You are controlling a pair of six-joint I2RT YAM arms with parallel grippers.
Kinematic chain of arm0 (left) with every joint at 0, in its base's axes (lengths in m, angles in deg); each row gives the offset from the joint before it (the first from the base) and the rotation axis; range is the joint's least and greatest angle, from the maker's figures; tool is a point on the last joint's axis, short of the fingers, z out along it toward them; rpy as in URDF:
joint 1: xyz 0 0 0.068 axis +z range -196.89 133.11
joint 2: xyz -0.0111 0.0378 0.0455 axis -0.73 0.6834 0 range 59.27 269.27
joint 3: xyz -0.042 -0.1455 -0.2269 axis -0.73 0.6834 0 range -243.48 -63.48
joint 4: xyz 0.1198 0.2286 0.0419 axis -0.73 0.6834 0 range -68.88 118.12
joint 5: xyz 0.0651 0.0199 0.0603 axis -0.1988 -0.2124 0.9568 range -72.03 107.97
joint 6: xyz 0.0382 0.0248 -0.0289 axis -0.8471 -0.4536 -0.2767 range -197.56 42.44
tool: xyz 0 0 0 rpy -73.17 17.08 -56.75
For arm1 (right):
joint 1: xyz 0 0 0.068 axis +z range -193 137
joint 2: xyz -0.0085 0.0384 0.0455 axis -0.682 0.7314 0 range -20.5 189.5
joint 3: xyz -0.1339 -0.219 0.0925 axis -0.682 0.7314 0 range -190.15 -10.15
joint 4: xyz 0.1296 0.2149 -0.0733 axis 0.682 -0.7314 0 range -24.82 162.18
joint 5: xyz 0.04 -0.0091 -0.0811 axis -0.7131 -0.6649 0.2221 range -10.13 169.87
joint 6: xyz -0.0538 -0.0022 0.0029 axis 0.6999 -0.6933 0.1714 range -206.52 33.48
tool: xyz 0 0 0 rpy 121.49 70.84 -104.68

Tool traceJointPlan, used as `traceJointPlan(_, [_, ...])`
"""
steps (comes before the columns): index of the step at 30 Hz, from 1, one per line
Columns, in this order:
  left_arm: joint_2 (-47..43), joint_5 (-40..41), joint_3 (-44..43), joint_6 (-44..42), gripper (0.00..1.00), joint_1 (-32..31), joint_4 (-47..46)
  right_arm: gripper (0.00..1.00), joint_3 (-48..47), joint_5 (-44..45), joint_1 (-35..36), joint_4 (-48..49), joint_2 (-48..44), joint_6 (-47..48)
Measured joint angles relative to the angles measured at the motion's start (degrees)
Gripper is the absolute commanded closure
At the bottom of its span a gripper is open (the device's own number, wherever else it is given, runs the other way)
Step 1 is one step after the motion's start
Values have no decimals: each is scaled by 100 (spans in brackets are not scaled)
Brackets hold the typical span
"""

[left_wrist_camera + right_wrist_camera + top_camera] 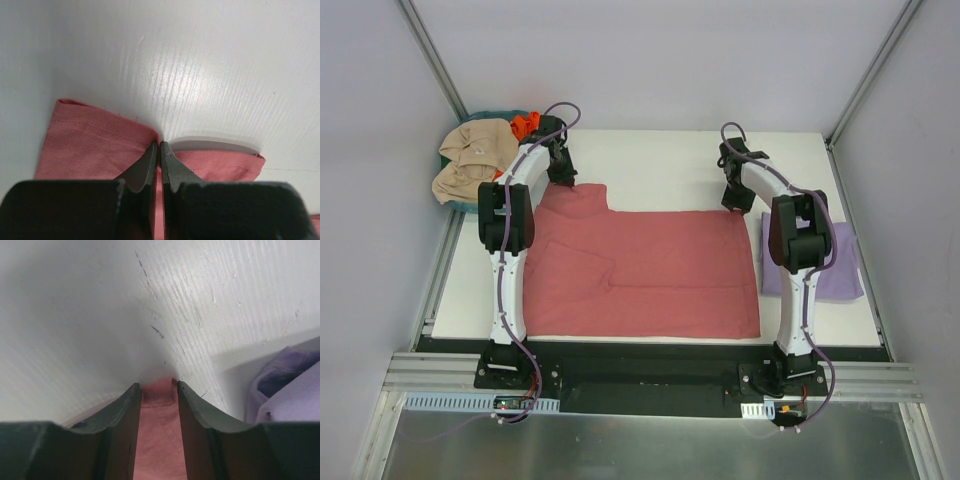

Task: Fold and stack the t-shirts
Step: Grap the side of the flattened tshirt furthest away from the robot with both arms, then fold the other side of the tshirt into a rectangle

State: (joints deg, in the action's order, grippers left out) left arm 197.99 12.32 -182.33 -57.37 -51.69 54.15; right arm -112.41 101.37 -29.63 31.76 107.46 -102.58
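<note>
The brick-red t-shirt [650, 265] lies spread flat across the white table, with a folded part at its left. My left gripper [563, 180] is at its far left corner, shut on a pinch of the red cloth [100, 145]; in the left wrist view the gripper's [160, 145] jaws meet. My right gripper [732, 203] is at the far right corner. In the right wrist view the gripper [159, 386] stands partly open, with the red corner [159, 430] lying flat between its fingers. The lavender t-shirt [840, 262] lies folded to the right, behind the right arm, and also shows in the right wrist view [295, 390].
A teal basket [446, 204] at the far left corner holds beige cloth [470, 155] and something orange [525, 122]. White walls and metal frame posts enclose the table. The arm bases stand at the near edge.
</note>
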Motion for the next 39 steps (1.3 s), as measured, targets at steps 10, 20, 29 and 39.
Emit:
traceJointPlan(10, [-35,-9,72,0,100,0,-72,99,105,-98,0,76,-50,101])
traceJointPlan(20, [-686,212,1130,81,100,-11,-365,99,566,-389,63,116,-533,800])
traceJointPlan(29, [-1882,612,2852,243,100,-114,-437,99,1781,-382,337,367,-1943,1202])
traceJointPlan(39, [-4330,1182,4927,457,100,-437,-715,99,2900,-326,649,474,-3018,1250])
